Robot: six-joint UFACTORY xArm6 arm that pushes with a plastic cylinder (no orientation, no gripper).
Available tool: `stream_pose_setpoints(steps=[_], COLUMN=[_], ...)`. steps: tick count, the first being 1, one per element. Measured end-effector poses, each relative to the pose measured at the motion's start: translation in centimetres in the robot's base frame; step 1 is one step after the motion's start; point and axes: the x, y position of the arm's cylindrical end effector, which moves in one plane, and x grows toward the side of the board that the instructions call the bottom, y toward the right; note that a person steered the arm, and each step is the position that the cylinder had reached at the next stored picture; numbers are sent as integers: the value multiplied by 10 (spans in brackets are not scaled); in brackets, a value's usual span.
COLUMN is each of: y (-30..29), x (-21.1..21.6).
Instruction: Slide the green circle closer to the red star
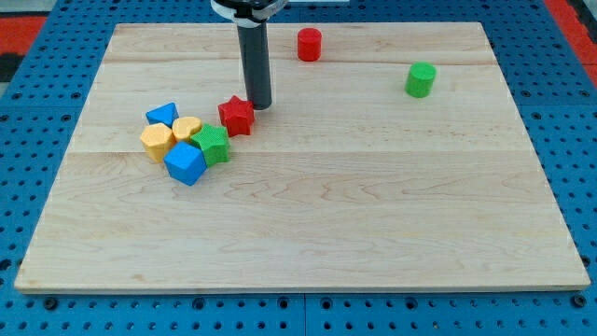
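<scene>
A: Starting at the view's left, what sits on the pale wooden table (308,233)?

B: A tight cluster: a blue triangular block (162,115) at the back, a yellow hexagonal block (156,141) and a yellow heart-shaped block (187,127) touching it, a blue cube (185,163) in front, and a green ridged star-like block (213,145) against the cube's right side.

A: And the red star-shaped block (237,115)?

B: Just up and right of that cluster, close to the green ridged block.

A: How does the arm stand?

B: The dark rod comes straight down from the view's top, upright. My tip (258,105) rests on the table just beside the red star's right side, perhaps touching; I cannot tell. There is no claw, so nothing is held.

A: Further right?

B: A red cylinder (309,44) near the top edge, then the green circle, a short green cylinder (421,79), well apart from the red star, toward the upper right. It stands upright, its axis vertical; being round, it shows no facing direction.
</scene>
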Motion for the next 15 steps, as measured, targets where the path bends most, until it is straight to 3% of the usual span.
stream_pose_setpoints(steps=[2, 3, 5, 6, 7, 9, 10, 12, 15], y=[-20, 7, 201, 255, 252, 182, 183, 105, 118], x=[15, 10, -1, -3, -38, -65, -94, -48, -8])
